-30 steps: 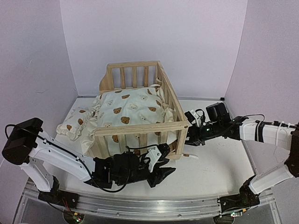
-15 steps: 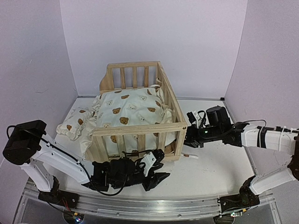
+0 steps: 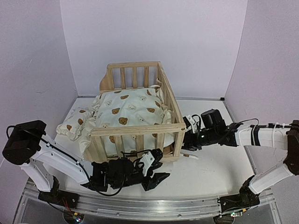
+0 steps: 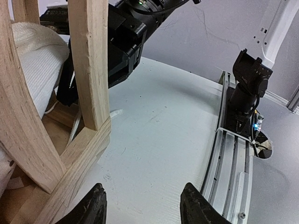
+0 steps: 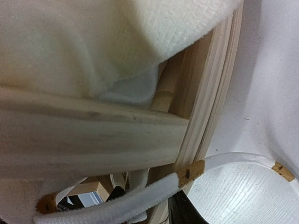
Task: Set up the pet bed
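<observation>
Frame of light pine (image 3: 135,131) stands mid-table (image 3: 212,170), its bear-print cushion (image 3: 128,109) spilling past the open left side, small pillow (image 3: 72,123) just beside. Left gripper (image 3: 158,171) lies low before the near rail, fingers spread, nothing between. Right gripper (image 3: 188,142) crowds the near-right corner post; whether it pinches, I cannot tell. Bare tabletop lies front-right

White left arm (image 3: 58,157) and right arm (image 3: 267,135), black joints, looping black cables; left gripper (image 4: 145,209) has black fingers.

The left claw (image 3: 159,166) has backed off the frame (image 3: 135,131); the right claw (image 3: 186,140) moved in.
</observation>
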